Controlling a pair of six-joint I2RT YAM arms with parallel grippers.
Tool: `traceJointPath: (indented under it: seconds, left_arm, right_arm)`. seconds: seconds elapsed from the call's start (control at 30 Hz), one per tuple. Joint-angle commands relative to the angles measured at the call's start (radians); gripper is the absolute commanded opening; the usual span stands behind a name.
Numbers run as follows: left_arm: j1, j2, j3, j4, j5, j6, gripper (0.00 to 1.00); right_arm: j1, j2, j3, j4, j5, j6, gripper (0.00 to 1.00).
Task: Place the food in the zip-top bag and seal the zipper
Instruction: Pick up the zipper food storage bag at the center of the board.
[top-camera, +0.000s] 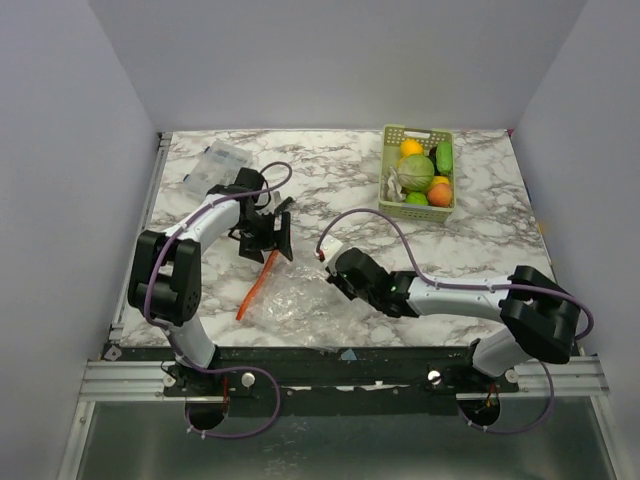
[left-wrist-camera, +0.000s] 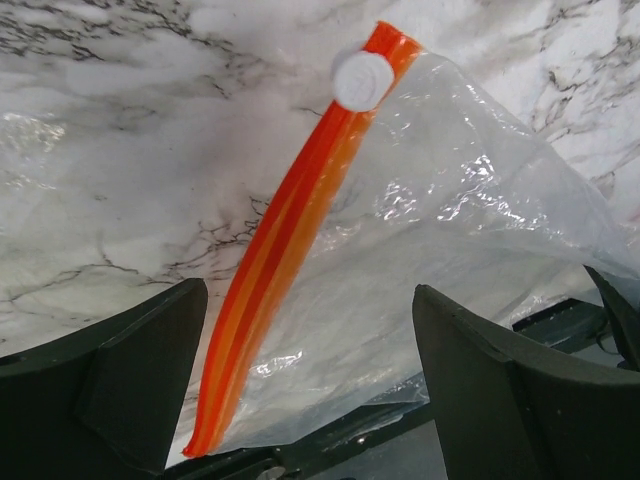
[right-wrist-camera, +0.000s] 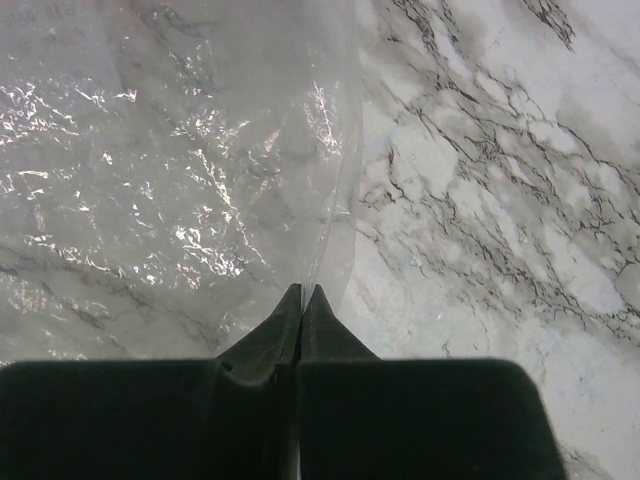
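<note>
Orange-red zipper strip (left-wrist-camera: 290, 240) of the crinkly clear plastic zip-top bag (top-camera: 295, 300) lies on the white marble tabletop (top-camera: 330, 170) directly beneath the left gripper (left-wrist-camera: 308, 295). The gripper's two dark fingers (left-wrist-camera: 120, 370) stand spread wide on either side of the strip, holding and touching nothing. A round white slider tab (left-wrist-camera: 362, 80) sits at the strip's end nearest that gripper. Further right, the right gripper (right-wrist-camera: 302, 295) has its fingertips pressed together on the bag's side away from the strip, apparently pinching the thin film. The toy fruits and vegetables (top-camera: 418, 172) sit in the pale green slotted basket (top-camera: 386, 165), well beyond the right gripper; none is in the bag. Step in hand, by judgement: opening the bag. The next move calls for the left gripper to descend, close on one lip of the mouth and lift it while the right lets go of the film.
</note>
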Motion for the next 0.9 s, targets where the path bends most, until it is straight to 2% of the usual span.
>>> traceJointPath:
  seconds: [0.0, 0.17, 0.33, 0.43, 0.5, 0.53, 0.57, 0.63, 0.73, 0.87]
  left_arm:
    - [-0.052, 0.026, 0.011, -0.005, 0.052, 0.022, 0.83]
    - [-0.059, -0.010, 0.000, 0.026, 0.069, 0.004, 0.56]
    - [-0.059, -0.075, 0.000, 0.042, 0.067, -0.022, 0.02]
    - [-0.059, -0.131, 0.014, 0.030, 0.005, -0.052, 0.00]
    - [-0.059, -0.171, 0.041, -0.001, -0.057, -0.090, 0.00]
    - [-0.059, -0.193, 0.061, -0.029, -0.102, -0.123, 0.00]
    - [-0.059, -0.209, 0.089, -0.063, -0.165, -0.155, 0.00]
    - [-0.059, -0.246, 0.141, -0.122, -0.247, -0.227, 0.00]
    - [-0.059, -0.294, 0.223, -0.222, -0.394, -0.369, 0.00]
    - [-0.087, -0.354, 0.267, -0.283, -0.473, -0.524, 0.00]
  right_arm:
    - [-0.014, -0.037, -0.030, 0.080, -0.061, -0.023, 0.00]
    - [-0.027, -0.047, -0.037, 0.081, -0.068, -0.014, 0.00]
    - [-0.029, -0.043, -0.029, 0.090, -0.055, 0.001, 0.01]
    - [-0.032, -0.017, 0.001, 0.079, 0.015, 0.032, 0.06]
    - [-0.033, -0.001, 0.039, 0.039, 0.077, 0.090, 0.28]
    - [-0.034, 0.003, 0.060, 0.007, 0.097, 0.115, 0.44]
    - [-0.034, 0.002, 0.086, -0.016, 0.112, 0.135, 0.54]
    - [-0.035, -0.014, 0.125, -0.069, 0.128, 0.188, 0.66]
    - [-0.035, -0.066, 0.177, -0.104, 0.154, 0.274, 0.80]
    - [-0.034, -0.130, 0.241, -0.120, 0.141, 0.357, 0.89]
